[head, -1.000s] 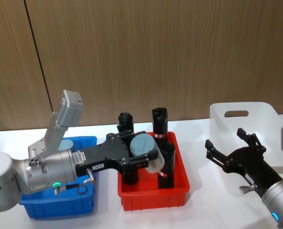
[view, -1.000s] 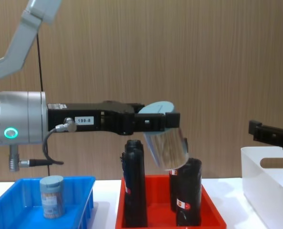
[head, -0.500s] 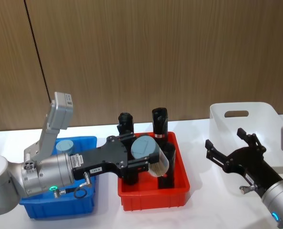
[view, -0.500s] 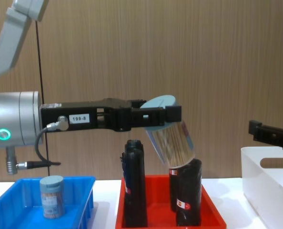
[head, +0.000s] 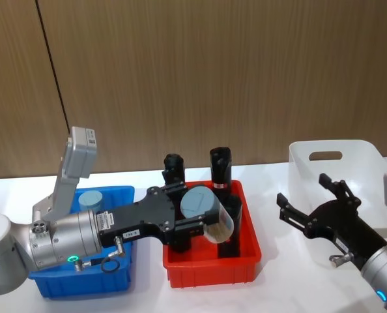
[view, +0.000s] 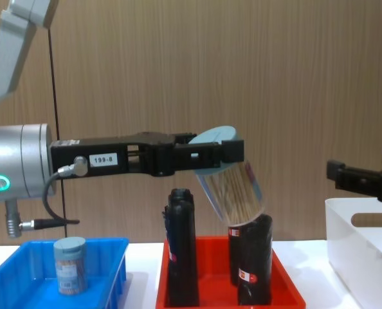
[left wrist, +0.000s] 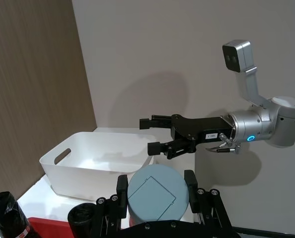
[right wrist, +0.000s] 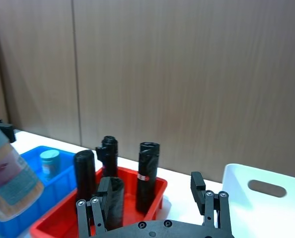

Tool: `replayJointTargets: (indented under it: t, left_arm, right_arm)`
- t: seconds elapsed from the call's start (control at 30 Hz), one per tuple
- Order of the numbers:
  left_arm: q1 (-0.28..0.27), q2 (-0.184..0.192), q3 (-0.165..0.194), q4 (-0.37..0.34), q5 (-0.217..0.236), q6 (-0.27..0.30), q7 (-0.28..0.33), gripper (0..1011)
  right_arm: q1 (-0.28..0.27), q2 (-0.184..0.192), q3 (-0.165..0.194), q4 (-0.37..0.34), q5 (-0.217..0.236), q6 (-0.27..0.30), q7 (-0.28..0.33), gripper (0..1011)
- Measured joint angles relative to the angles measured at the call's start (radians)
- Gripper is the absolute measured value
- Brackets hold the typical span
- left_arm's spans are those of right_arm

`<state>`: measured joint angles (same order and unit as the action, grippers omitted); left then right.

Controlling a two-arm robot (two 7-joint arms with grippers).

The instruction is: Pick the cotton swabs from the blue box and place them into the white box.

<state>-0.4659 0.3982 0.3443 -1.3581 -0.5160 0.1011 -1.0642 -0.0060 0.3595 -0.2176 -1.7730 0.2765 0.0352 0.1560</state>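
- Left gripper (view: 218, 152) hangs over the red tray (head: 210, 277), a shallow red plastic bin. Its jaws are clamped on a swab cylinder (view: 235, 192): small, clear plastic, pale blue-grey round lid, thin sticks showing inside. The grip sits at the lid end.
- The cylinder's long axis is tilted. The lid is up and toward the red tray's left side; the base is down and toward its right side.
- The base hangs close in front of one of the black rolls (head: 220, 166), tall wrapped ones with red-white labels, standing in the red tray. I cannot tell whether it touches.
- The blue box (head: 83, 285), shallow bright plastic with sloping sides, sits just left of the red tray. A second swab cylinder (view: 71, 265) stands upright inside, not yet picked.
- Right gripper (head: 301, 188) is right of the red tray and raised off the table. Its fingers are spread wide and empty, and they point back toward the red tray.
- The white box (head: 366, 160), a tall plastic bin with a rounded rim and an oval handle cut-out, is farthest right of the red tray, just behind the right gripper.
- Judgement: the goal lies rightward from the held cylinder, past the red tray's right wall. The right arm is nearer to it, and the cylinder's free base faces that open gripper, so a handover looks likely.
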Motion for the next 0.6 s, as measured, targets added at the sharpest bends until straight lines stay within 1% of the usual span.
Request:
replayJointTargets:
  t: [0.13,0.2,0.23,0.27,0.33,0.47,0.53,0.57,0.6]
  left_arm:
    - [0.000,0.000,0.000,0.000,-0.003,-0.001,-0.002,691]
    - [0.001,0.001,0.000,0.000,-0.005,-0.001,-0.003,691]
    - [0.001,0.001,0.000,0.000,-0.005,-0.001,-0.003,691]
    - [0.001,0.001,0.000,0.000,-0.005,-0.001,-0.003,691]
    - [0.001,0.001,0.000,0.000,-0.006,-0.002,-0.004,691]
    - [0.001,0.001,0.000,0.000,-0.007,-0.002,-0.005,691]
    - [0.001,0.001,0.000,0.000,-0.008,-0.002,-0.005,691]
    - [0.001,0.002,0.000,0.000,-0.008,-0.002,-0.005,691]
    - [0.001,0.002,0.000,0.000,-0.008,-0.002,-0.005,691]
  right_arm:
    - [0.005,0.009,0.004,-0.003,0.007,0.007,0.040,1001]
    - [0.010,0.017,0.007,-0.005,0.013,0.014,0.069,1001]
    - [0.013,0.021,0.009,-0.007,0.018,0.022,0.093,1002]
    - [0.013,0.021,0.009,-0.007,0.018,0.022,0.093,1001]
    - [0.022,0.032,0.013,-0.009,0.027,0.037,0.135,1001]
    - [0.033,0.043,0.018,-0.011,0.038,0.055,0.184,1001]
    - [0.046,0.054,0.022,-0.012,0.048,0.076,0.230,1001]
    - [0.046,0.054,0.022,-0.012,0.048,0.076,0.230,1001]
    - [0.053,0.059,0.024,-0.012,0.054,0.089,0.259,1001]
